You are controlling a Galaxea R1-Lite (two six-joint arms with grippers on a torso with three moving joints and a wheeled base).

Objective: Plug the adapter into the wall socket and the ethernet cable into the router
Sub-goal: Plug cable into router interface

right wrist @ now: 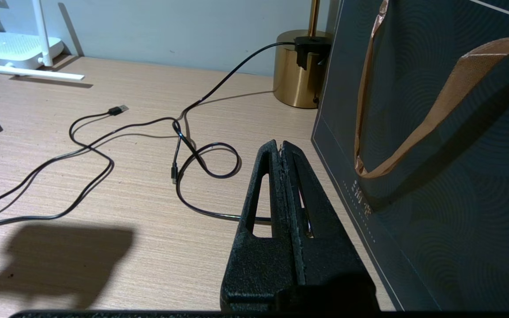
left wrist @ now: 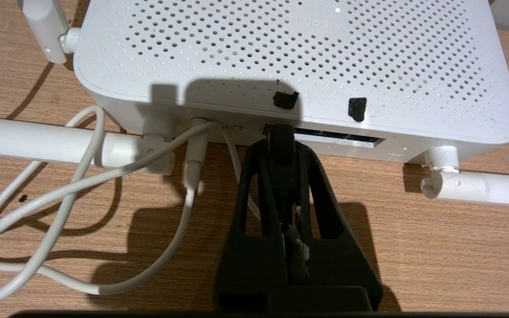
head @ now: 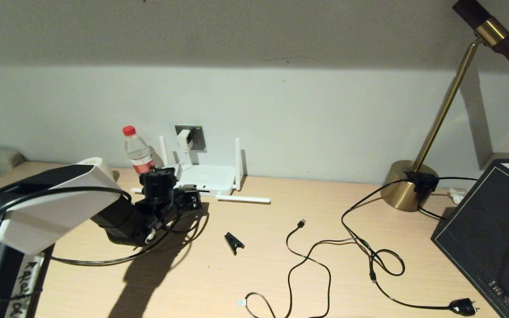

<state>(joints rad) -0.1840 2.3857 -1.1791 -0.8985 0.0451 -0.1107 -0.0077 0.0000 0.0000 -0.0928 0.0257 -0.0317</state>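
Note:
The white router (head: 208,176) (left wrist: 298,57) lies against the wall, two antennas upright and two lying flat on the table. Above it, the white adapter (head: 184,138) sits in the grey wall socket (head: 197,134); its white cord (left wrist: 82,176) runs into the router's edge. My left gripper (head: 191,201) (left wrist: 281,148) is shut on the ethernet cable's black connector end (left wrist: 282,140), whose tip meets the end of the router's dark port row (left wrist: 343,137). How deep it sits is hidden. My right gripper (right wrist: 282,145) is shut and empty beside a dark bag, out of the head view.
A water bottle (head: 137,152) stands left of the router. A thin black USB-tipped cable (head: 301,224) and a black lamp cord with a plug (head: 462,306) sprawl mid-table. A black clip (head: 233,242), the brass lamp base (head: 409,185) and the dark bag (head: 488,229) are also there.

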